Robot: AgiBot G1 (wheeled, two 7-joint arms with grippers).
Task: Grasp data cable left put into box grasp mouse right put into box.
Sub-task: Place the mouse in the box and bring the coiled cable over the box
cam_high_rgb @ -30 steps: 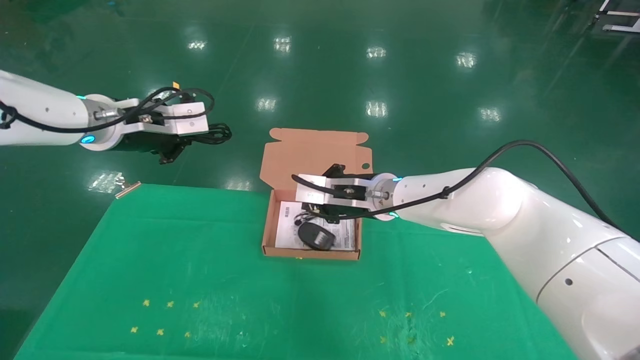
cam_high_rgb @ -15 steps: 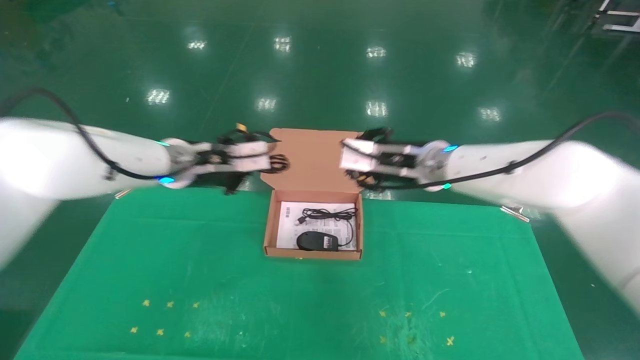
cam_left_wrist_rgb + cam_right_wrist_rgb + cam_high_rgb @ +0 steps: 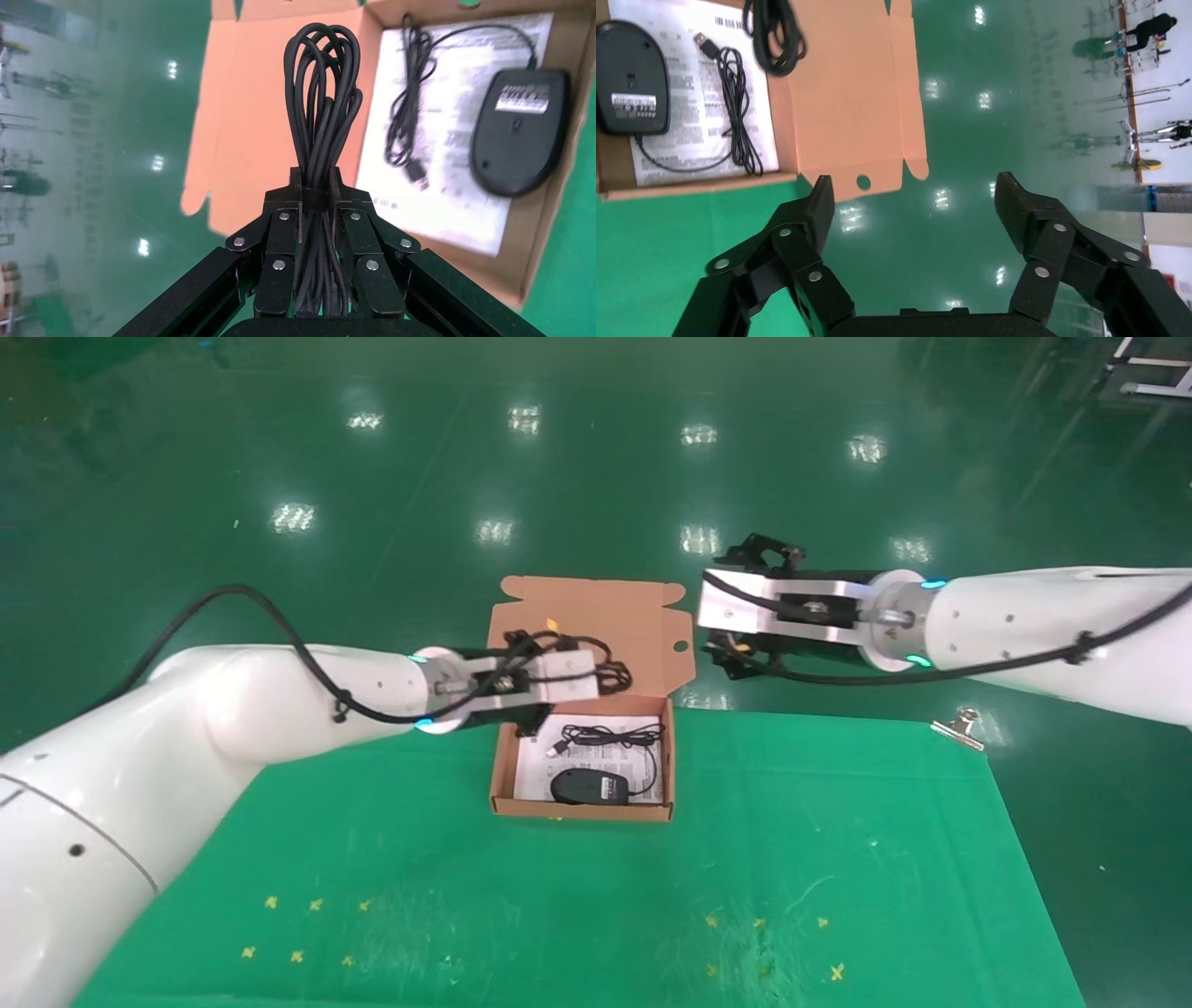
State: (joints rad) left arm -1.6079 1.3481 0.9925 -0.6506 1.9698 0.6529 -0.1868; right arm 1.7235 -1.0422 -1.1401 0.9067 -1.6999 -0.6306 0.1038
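Note:
The shallow cardboard box (image 3: 579,810) lies open on the green cloth, its lid (image 3: 596,626) folded back. Inside, on the white sheet, the black mouse (image 3: 587,787) rests label-up with its cord (image 3: 615,736) loose beside it. My left gripper (image 3: 579,684) hovers over the box's back left corner, shut on the looped black data cable (image 3: 320,91), whose loops hang in front of the lid. The left wrist view shows the gripper (image 3: 315,189) pinching the bundle. My right gripper (image 3: 722,617) is open and empty, off the table just right of the lid; the right wrist view shows it (image 3: 917,189) above bare floor.
A green cloth (image 3: 559,896) with small yellow cross marks covers the table. A metal binder clip (image 3: 959,727) holds the cloth at the far right edge. Shiny green floor lies beyond the table.
The left arm swung in from the far left, carrying the cable to the box's back edge. The right gripper left the mouse in the box and pulled back to the right of the lid.

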